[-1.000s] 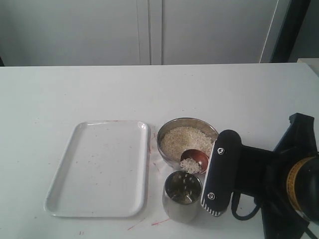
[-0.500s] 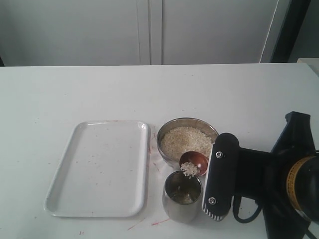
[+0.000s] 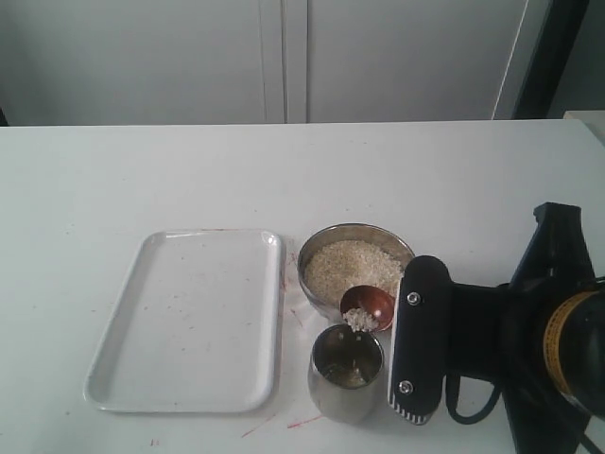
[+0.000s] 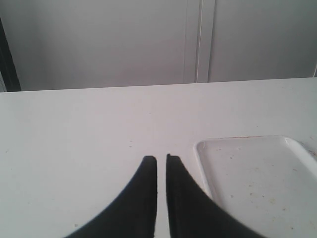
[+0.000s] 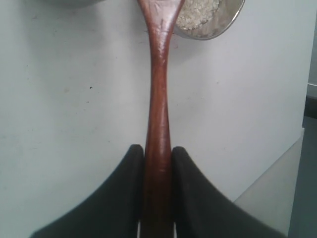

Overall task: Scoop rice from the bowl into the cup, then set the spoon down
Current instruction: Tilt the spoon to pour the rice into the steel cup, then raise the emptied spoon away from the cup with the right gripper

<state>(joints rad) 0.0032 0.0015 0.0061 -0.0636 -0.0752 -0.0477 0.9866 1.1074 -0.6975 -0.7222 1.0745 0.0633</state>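
The steel bowl (image 3: 314, 253) holds a mound of rice (image 3: 352, 263). Just in front of it stands the steel cup (image 3: 346, 378), with some grains inside. The wooden spoon's oval head (image 3: 371, 305) hangs tilted over the cup's rim, a small clump of rice at its lower edge. My right gripper (image 5: 158, 148) is shut on the spoon's handle (image 5: 158, 99); in the exterior view its body (image 3: 421, 350) hides the handle. The bowl's rim (image 5: 225, 25) and rice (image 5: 198, 12) show in the right wrist view. My left gripper (image 4: 158, 158) is slightly open and empty above bare table.
A white rectangular tray (image 3: 189, 322) with red specks lies left of the bowl and cup; its corner (image 4: 257, 173) shows beside my left gripper. The right arm's bulk (image 3: 558, 350) fills the front right. A grey cabinet wall (image 3: 284, 57) stands behind the table.
The spoon has tipped further over the cup and most of its rice has slid off, leaving a small clump at its edge. The right arm has rotated slightly.
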